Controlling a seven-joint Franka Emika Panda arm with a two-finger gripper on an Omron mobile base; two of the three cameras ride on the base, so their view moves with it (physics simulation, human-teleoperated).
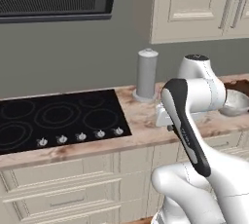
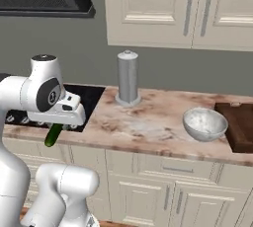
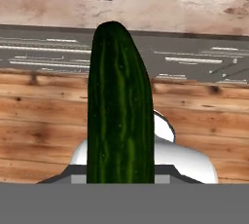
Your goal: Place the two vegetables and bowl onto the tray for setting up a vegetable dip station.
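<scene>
Bowl (image 2: 205,124) beside tray (image 2: 242,125) (touching?)

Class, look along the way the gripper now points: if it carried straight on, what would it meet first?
The gripper points down, shut on the cucumber, just off the counter's front edge. Beyond the cucumber's tip lies the wooden floor; probably that comes first, though depth is unclear.

A grey canister (image 2: 128,77) stands upright on the marbled counter (image 2: 148,122), black cooktop (image 1: 58,118) beside it, cream cabinets (image 2: 188,9) overhead.
</scene>
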